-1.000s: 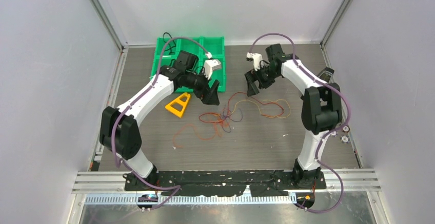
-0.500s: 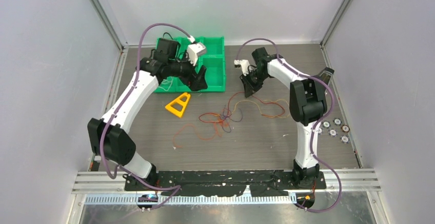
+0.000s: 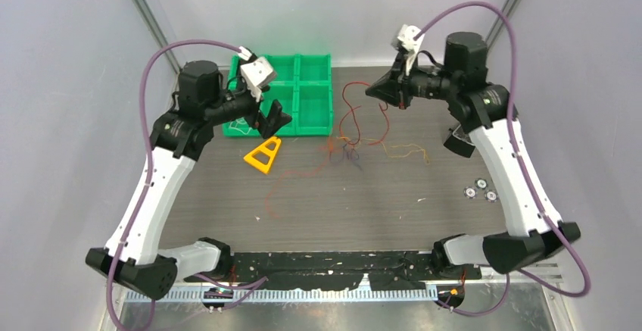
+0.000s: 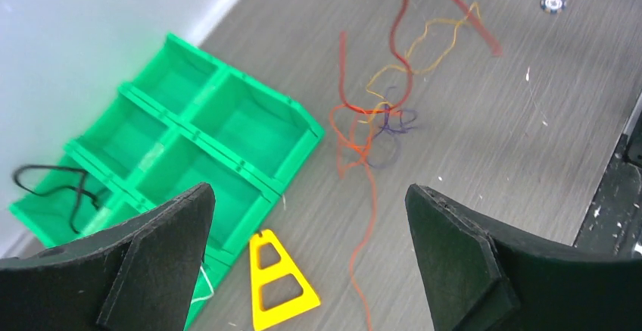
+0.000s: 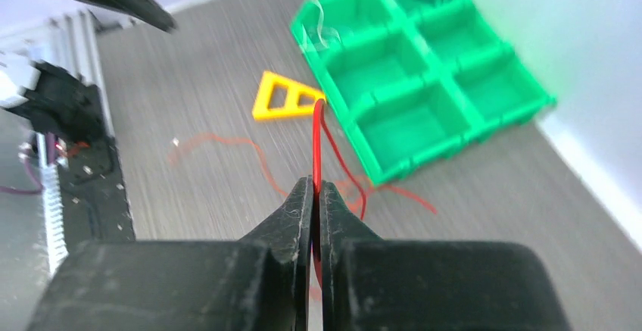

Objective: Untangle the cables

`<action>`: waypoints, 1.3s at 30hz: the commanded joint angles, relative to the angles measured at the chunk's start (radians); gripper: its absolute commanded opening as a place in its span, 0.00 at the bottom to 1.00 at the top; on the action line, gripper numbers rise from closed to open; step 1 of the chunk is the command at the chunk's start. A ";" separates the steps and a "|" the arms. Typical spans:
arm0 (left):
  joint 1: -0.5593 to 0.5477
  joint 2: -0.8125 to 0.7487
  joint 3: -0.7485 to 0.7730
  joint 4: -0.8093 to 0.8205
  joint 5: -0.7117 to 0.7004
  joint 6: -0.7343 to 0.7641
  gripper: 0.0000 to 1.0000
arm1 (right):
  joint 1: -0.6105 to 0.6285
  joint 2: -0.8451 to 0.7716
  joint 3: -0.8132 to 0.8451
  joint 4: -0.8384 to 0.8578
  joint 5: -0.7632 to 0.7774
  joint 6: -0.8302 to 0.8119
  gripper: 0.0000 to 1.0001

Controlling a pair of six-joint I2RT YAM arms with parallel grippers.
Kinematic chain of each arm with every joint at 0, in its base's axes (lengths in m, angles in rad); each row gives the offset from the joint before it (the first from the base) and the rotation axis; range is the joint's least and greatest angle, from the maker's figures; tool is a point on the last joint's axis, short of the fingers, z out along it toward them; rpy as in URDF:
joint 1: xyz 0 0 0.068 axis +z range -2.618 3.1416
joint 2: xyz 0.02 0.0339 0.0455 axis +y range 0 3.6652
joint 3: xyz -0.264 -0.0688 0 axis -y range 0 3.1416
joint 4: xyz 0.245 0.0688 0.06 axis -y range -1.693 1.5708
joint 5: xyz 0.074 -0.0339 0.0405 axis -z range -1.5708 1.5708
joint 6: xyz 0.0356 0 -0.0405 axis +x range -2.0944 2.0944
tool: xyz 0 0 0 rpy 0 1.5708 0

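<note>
While the left tool [image 4: 309, 193] hangs wide open by the tray [image 3: 315, 111], the right tool [image 5: 314, 187] pinches a red cable [image 5: 316, 138] that trails down to the other cables [image 3: 348, 151] tangled on the surface [image 3: 394, 195].

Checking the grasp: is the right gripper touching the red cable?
Touching. The right wrist view shows the right gripper shut on the red cable, which is pinched partway along.

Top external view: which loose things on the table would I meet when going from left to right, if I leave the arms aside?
yellow triangle → cable knot → discs
</note>
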 commanded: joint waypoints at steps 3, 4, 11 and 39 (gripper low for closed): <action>0.003 -0.070 -0.009 0.217 0.070 -0.065 1.00 | 0.002 -0.079 -0.001 0.210 -0.144 0.245 0.05; 0.002 -0.076 -0.028 0.265 0.105 -0.094 1.00 | 0.002 -0.099 -0.004 0.236 -0.149 0.271 0.05; -0.055 -0.069 -0.227 0.550 0.239 -0.216 1.00 | 0.002 -0.145 0.024 0.480 -0.155 0.483 0.05; -0.128 0.254 -0.661 0.526 0.214 -0.264 0.00 | -0.070 -0.118 0.361 0.798 -0.044 0.884 0.05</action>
